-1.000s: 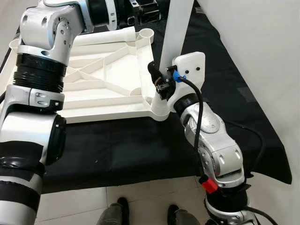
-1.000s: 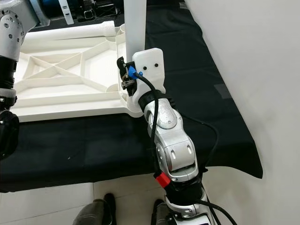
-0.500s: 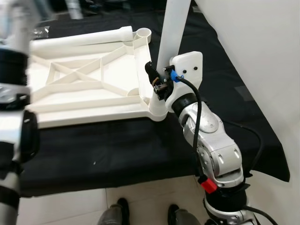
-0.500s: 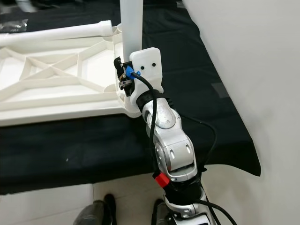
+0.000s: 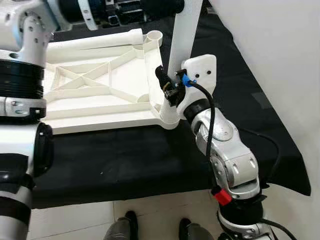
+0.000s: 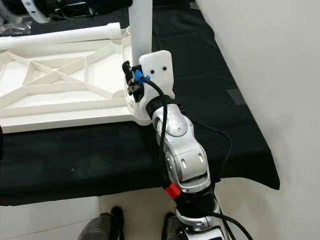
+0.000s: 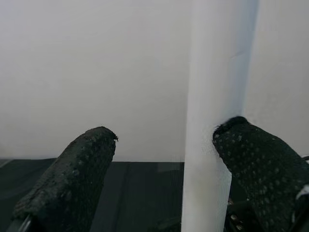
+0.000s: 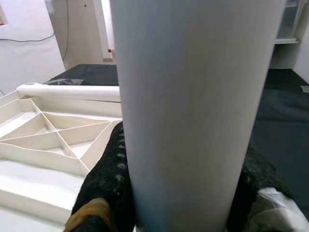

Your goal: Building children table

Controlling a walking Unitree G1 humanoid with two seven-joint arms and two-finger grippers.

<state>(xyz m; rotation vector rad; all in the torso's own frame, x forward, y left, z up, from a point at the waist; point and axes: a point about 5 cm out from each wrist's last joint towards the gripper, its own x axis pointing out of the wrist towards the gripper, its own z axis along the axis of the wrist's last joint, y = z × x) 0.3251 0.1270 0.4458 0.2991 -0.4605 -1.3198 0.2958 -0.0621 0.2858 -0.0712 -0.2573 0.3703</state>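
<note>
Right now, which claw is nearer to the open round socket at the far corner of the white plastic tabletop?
Right. The left claw sits high on the upright white leg; the right claw grips it low at the near corner, nearer to the socket.

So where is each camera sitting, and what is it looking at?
Left eye view: on the head, looking down at the tabletop; both arms show.
Right eye view: same spot, same scene; right gripper at the table leg.
Left wrist view: along the left gripper at that leg.
Right wrist view: along the right gripper, leg close up.
All share the leg.
</note>
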